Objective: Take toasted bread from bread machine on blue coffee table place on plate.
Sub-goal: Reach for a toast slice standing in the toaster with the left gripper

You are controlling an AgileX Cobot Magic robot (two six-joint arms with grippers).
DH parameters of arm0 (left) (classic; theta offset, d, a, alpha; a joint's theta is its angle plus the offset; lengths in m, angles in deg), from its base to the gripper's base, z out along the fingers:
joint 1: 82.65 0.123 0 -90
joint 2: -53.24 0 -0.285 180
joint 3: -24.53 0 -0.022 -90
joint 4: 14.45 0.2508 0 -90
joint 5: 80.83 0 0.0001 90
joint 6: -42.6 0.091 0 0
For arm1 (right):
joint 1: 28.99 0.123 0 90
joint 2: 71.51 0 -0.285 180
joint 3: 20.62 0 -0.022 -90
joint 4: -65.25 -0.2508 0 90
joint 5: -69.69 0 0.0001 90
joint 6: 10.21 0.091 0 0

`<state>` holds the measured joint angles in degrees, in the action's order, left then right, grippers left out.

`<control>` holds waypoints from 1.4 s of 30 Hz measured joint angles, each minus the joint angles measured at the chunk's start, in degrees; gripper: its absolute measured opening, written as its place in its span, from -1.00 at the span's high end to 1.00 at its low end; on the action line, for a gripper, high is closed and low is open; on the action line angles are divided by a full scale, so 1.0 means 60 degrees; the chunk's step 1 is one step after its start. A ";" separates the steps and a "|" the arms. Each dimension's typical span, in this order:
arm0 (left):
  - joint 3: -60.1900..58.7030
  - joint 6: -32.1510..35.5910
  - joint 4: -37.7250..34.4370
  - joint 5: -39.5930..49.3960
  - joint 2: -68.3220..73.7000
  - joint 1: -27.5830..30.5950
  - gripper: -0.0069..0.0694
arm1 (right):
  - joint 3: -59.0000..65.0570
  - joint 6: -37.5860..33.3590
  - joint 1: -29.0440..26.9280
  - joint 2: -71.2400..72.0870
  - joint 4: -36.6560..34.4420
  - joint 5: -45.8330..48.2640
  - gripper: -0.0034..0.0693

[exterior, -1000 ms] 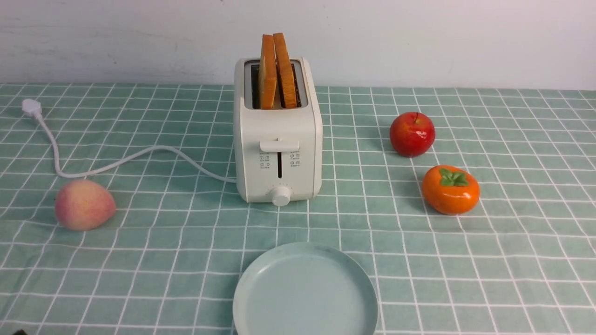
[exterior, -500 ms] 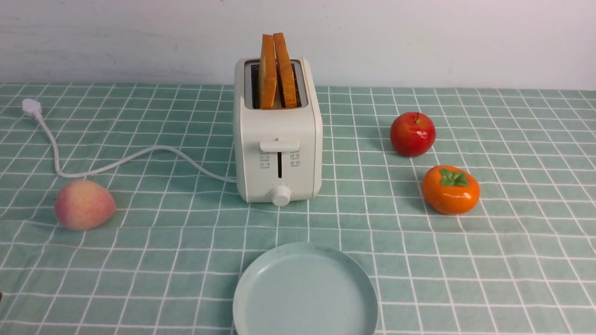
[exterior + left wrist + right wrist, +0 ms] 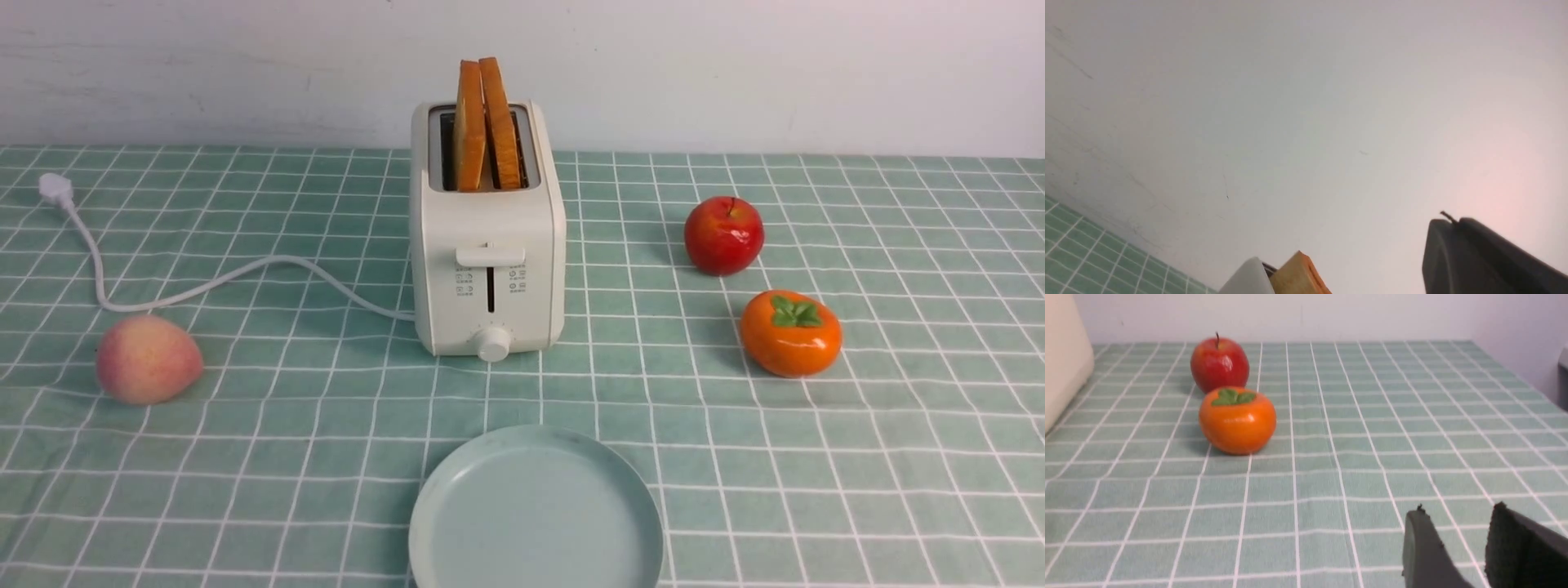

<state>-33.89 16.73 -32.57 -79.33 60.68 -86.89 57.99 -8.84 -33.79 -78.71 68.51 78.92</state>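
Two slices of toasted bread (image 3: 486,122) stand upright, side by side, in the slots of the cream-white bread machine (image 3: 487,245) at the middle of the blue coffee table (image 3: 245,457). The empty pale plate (image 3: 535,514) lies in front of it at the near edge. Neither gripper shows in the front view. In the left wrist view my left gripper (image 3: 1453,222) is shut on nothing, raised against the wall, with a corner of toasted bread (image 3: 1300,273) and of the bread machine (image 3: 1249,277) below. My right gripper (image 3: 1458,510) is open and empty, low over the cloth.
A red apple (image 3: 723,235) and an orange persimmon (image 3: 790,332) sit right of the bread machine. A peach (image 3: 148,359) lies at the left. The white cord (image 3: 204,286) curves from the machine to its plug (image 3: 55,189). A white wall stands behind.
A small dark tip at the front view's lower left corner has slipped out of the frame. The toast, machine, plate and fruit have not moved.
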 joint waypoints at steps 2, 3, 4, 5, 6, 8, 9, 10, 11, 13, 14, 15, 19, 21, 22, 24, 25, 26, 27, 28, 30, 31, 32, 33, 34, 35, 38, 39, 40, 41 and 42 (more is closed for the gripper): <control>0.0971 0.0129 0.0339 0.1493 0.0338 0.0000 0.86 | 0.0000 0.0000 0.0000 0.0000 0.0040 -0.0151 0.25; 0.1389 0.0228 0.0537 0.2441 0.0661 0.0000 0.86 | 0.0000 0.0000 0.0000 0.0000 0.0063 -0.0173 0.25; 0.1879 0.0337 0.0721 0.3464 0.1060 0.0000 0.86 | 0.0000 0.0000 0.0000 0.0000 0.0063 -0.0194 0.25; 0.2240 0.0442 0.0831 0.4305 0.1421 0.0000 0.86 | 0.0000 0.0022 0.0000 0.0000 0.0023 -0.0203 0.25; 0.2641 0.0549 0.0962 0.5363 0.1920 0.0000 0.86 | 0.0000 0.0157 0.0000 0.0000 -0.0095 -0.0220 0.25; 0.3260 0.0670 0.1103 0.7130 0.2883 0.0000 0.86 | 0.0000 0.0662 0.0000 0.0000 -0.0481 -0.0238 0.25; 0.3469 0.0688 0.1135 0.7968 0.3425 0.0000 0.86 | 0.0000 0.0987 0.0000 0.0000 -0.0741 -0.0257 0.25; 0.3469 0.0702 0.1132 0.8123 0.3532 0.0000 0.86 | 0.0000 0.0987 0.0000 0.0000 -0.0792 -0.0267 0.25; 0.3679 0.0759 0.1132 0.9249 0.4439 0.0000 0.86 | 0.0000 0.1761 0.0000 0.0000 -0.1317 -0.0474 0.25; 0.3689 0.0955 0.1122 1.0072 0.5310 0.0000 0.86 | 0.0000 0.2577 0.0000 0.0000 -0.1931 -0.0828 0.25; 0.3689 0.0982 0.1109 1.0072 0.5310 0.0000 0.86 | 0.0000 0.2667 0.0000 0.0000 -0.1998 -0.0873 0.25; 0.3656 0.1331 0.1003 1.0436 0.5943 0.0000 0.86 | 0.0000 0.3261 0.0000 0.0000 -0.2431 -0.1146 0.25; 0.3509 0.2186 0.0626 1.0525 0.6693 0.0000 0.86 | 0.0000 0.3977 0.0000 0.0000 -0.2819 -0.1538 0.25; 0.3487 0.2514 0.0404 1.0427 0.6910 0.0000 0.86 | 0.0000 0.4334 0.0000 0.0000 -0.3023 -0.1774 0.25; 0.3469 0.2584 0.0315 1.0280 0.7008 0.0000 0.86 | 0.0000 0.4588 0.0000 0.0000 -0.3084 -0.1817 0.25; 0.3458 0.2655 0.0235 1.0043 0.7120 0.0000 0.86 | -0.0173 0.5040 0.0056 0.0000 -0.3146 -0.1538 0.26; 0.3458 0.2676 0.0224 0.9870 0.7233 0.0000 0.86 | -0.0487 0.5330 0.0145 0.0000 -0.3146 -0.1060 0.28; 0.3458 0.2689 0.0224 0.9748 0.7326 0.0000 0.86 | -0.0865 0.5453 0.0240 0.0000 -0.3119 -0.0608 0.31; 0.3458 0.2689 0.0210 0.9590 0.7476 0.0000 0.86 | -0.1331 0.5516 0.0337 -0.0061 -0.3047 -0.0130 0.35; 0.3458 0.2711 0.0167 0.9432 0.7661 0.0000 0.86 | -0.1761 0.5544 0.0429 -0.0188 -0.2958 0.0259 0.40; 0.3483 0.2802 -0.0076 0.9107 0.8141 0.0000 0.86 | -0.3011 0.5548 0.0705 -0.0853 -0.2818 0.1273 0.52; 0.3528 0.2896 -0.0274 0.8991 0.8374 0.0000 0.86 | -0.3716 0.5468 0.0897 -0.1351 -0.2749 0.1831 0.58; 0.3606 0.3103 -0.0600 0.8820 0.8682 0.0000 0.86 | -0.4457 0.5246 0.1138 -0.1928 -0.2713 0.2448 0.64; 0.3683 0.3419 -0.0992 0.8670 0.9002 0.0000 0.86 | -0.5062 0.4957 0.1355 -0.2556 -0.2682 0.3019 0.67; 0.3727 0.3491 -0.1072 0.8641 0.9067 0.0000 0.86 | -0.5367 0.4872 0.1472 -0.2689 -0.2683 0.3317 0.68; 0.3932 0.4206 -0.1779 0.8448 0.9650 0.0000 0.86 | -0.6546 0.4068 0.1898 -0.3717 -0.2683 0.4638 0.74; 0.4439 0.4779 -0.2366 0.8344 1.0477 0.0000 0.86 | -0.8166 0.2491 0.2759 -0.5338 -0.2748 0.6873 0.79; 0.4684 0.4794 -0.2394 0.8336 1.0878 -0.0079 0.86 | -0.8614 0.2063 0.2990 -0.5877 -0.2769 0.7572 0.80; 0.4980 0.4755 -0.2336 0.8325 1.1155 -0.0170 0.86 | -0.8820 0.1718 0.3189 -0.6178 -0.2807 0.7913 0.80; 0.5320 0.4661 -0.2190 0.8304 1.1512 -0.0339 0.86 | -0.8955 0.1500 0.3324 -0.6481 -0.2834 0.8149 0.80; 0.5624 0.4503 -0.2005 0.8296 1.1861 -0.0563 0.86 | -0.9035 0.1318 0.3455 -0.6710 -0.2869 0.8310 0.80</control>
<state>-0.15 43.75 -44.60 -29.55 131.85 -90.27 3.78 -0.93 -13.07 -118.97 51.29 128.77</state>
